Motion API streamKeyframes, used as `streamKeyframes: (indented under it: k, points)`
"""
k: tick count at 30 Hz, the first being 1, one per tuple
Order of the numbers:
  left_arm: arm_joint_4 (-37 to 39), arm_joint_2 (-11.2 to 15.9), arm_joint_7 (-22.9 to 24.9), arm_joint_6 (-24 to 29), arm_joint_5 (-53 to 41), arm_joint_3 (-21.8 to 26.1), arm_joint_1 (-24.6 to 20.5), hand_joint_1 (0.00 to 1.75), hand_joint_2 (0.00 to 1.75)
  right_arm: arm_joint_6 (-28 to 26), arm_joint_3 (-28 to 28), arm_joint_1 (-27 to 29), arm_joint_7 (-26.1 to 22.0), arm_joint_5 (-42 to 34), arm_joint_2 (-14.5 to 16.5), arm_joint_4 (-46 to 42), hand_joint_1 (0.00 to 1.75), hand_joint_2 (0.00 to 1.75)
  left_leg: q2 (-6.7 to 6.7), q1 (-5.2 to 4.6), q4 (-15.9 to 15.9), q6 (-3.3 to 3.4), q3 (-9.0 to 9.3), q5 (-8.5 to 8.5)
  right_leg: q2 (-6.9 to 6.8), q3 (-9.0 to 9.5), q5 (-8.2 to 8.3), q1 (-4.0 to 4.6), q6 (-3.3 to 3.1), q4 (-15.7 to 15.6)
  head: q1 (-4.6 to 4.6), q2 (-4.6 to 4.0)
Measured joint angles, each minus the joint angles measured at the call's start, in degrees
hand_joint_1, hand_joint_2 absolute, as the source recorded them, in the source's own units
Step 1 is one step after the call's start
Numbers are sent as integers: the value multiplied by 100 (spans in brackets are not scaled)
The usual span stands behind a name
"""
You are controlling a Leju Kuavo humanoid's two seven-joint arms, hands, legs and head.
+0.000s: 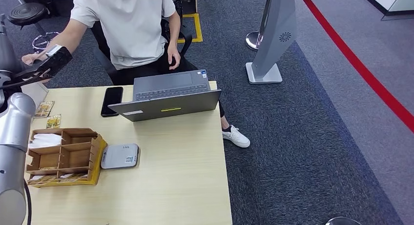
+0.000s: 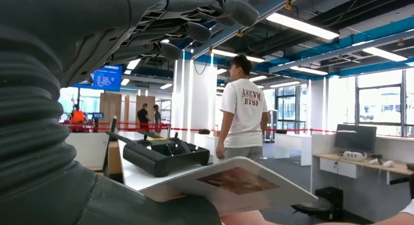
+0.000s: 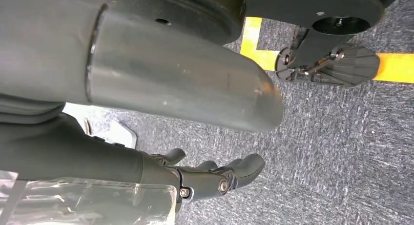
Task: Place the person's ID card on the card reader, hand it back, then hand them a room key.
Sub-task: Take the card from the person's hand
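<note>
My left hand (image 1: 48,64) is raised at the table's far left corner and holds a white card (image 1: 54,50) with a brown picture. The left wrist view shows this card (image 2: 229,182) lying on my thumb (image 2: 146,205), with the darker fingers (image 2: 195,20) spread above it. The seated person's hand (image 1: 30,58) reaches to just beside my left hand, and their skin (image 2: 244,219) shows right under the card. The grey card reader (image 1: 120,155) lies on the table with nothing on it. My right hand (image 3: 215,178) hangs over the carpet, fingers loosely apart and holding nothing.
A brown compartment box (image 1: 66,156) with cards stands left of the reader. Two gold cards (image 1: 49,114) lie near the left edge. An open laptop (image 1: 171,95) and a black phone (image 1: 112,100) sit at the far side, before the person (image 1: 132,30).
</note>
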Motion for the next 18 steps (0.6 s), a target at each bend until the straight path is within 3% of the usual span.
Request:
streamKeyframes:
  k: [14,18]
  points:
    - [352,91,33,-1,-72,-133,-158,0,175,25,17,-6,15,-1,0,0,0,0,0,0,0,0,0,0,0,0,0,0,0,0,1,0]
    - [354,100,33,0,-71,-133,-160,175,175,25,17,-7,15,0,0,0,0,0,-1,0,0,0,0,0,-1,0,0,0,0,0,0,0]
